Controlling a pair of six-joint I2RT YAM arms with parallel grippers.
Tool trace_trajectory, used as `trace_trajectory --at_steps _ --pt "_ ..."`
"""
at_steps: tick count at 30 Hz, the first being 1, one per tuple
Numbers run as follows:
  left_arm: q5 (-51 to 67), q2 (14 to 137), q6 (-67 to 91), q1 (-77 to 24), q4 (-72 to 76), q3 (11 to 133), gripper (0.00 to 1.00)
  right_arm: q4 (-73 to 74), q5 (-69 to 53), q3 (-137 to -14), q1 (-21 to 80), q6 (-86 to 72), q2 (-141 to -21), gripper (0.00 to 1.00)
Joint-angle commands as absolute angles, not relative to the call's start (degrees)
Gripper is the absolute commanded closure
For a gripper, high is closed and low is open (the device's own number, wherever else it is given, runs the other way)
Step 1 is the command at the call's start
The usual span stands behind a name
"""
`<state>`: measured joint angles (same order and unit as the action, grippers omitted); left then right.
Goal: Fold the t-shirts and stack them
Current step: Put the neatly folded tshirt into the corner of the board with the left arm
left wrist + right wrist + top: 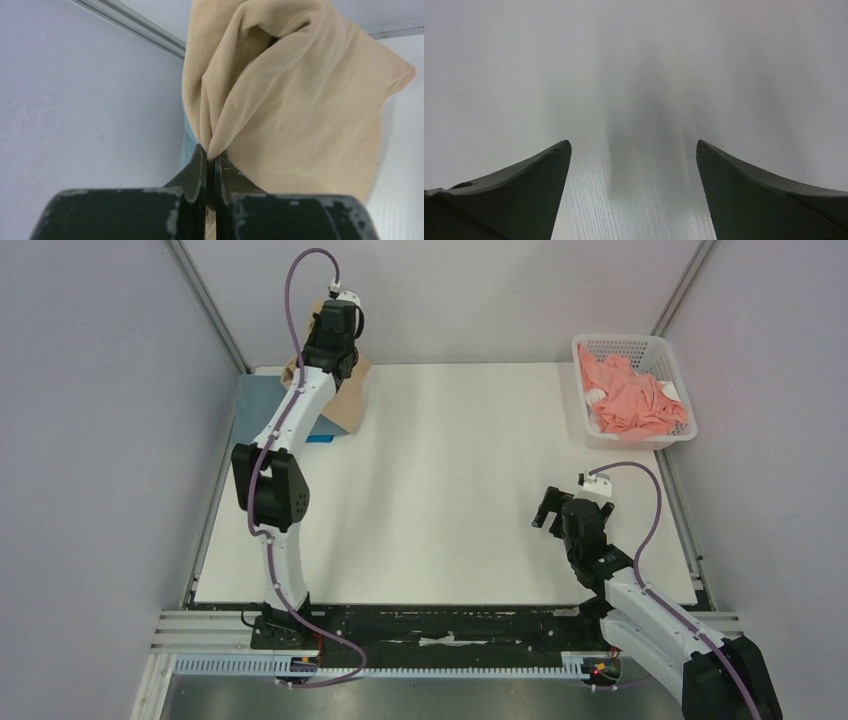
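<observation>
Left gripper (211,160) is up at the far-left corner of the table (450,490), jaws clenched tight on a pinch of the tan t-shirt (300,100). It is soft, fine-ribbed knit, bunched into deep vertical folds right at the tips and ballooning out above them into a rounded, drooping mass. In the wrist view a thin sliver of pale blue cloth peeks out beside the tan fabric, and a silver metal rail (130,25) slants across the plain wall behind. From overhead, the tan cloth hangs below the arm's black wrist, which covers much of it. Under it lies the dusty grey-blue t-shirt (262,405), spread flat, with a small edge of the bright blue t-shirt (320,438) poking out at its near side. Over at the far-right corner, the coral pink t-shirt (635,400) sits crumpled in the white lattice basket (640,342), wrinkled and heaped, well apart from the others. Right gripper (634,150) hovers near the right front of the table, jaws released and spread wide, 2 dark matte wedge-shaped fingers with nothing between them but smooth white tabletop and a soft grey shadow.
</observation>
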<state>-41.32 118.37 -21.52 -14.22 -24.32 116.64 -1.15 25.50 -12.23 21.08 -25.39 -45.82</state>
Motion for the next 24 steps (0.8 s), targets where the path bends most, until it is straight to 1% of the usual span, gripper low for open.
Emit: trace_trajectory --at_steps 1,5,8,13,17,21,24 --pt "-41.5 117.4 -23.4 -12.1 -21.0 118.7 0.98 -2.5 26.9 -14.1 20.9 -24.7 -45.6 0.02" --pt "-39.3 119.4 -22.4 -9.1 -20.4 118.7 0.98 -1.9 26.8 -14.3 20.9 -24.6 -45.6 0.02" --pt "-35.5 120.3 -22.6 -6.8 -19.7 117.0 0.98 -2.5 26.0 -13.3 20.9 -24.7 -44.5 0.02" --pt "-35.5 122.7 -24.6 -3.2 -15.7 115.2 0.98 -3.3 27.2 -12.8 20.9 -24.1 -43.6 0.02" --pt "-32.5 124.8 -24.1 -0.3 -14.1 115.2 0.98 -3.1 28.6 -13.2 21.0 -23.7 -44.4 0.02" --pt "-34.6 128.3 -26.5 1.7 -9.9 115.5 0.98 -3.2 28.8 -13.6 21.0 -23.4 -45.7 0.02" --pt "-35.3 131.9 -26.8 3.2 -11.3 118.6 0.98 -3.2 29.1 -13.9 21.0 -23.3 -46.9 0.02"
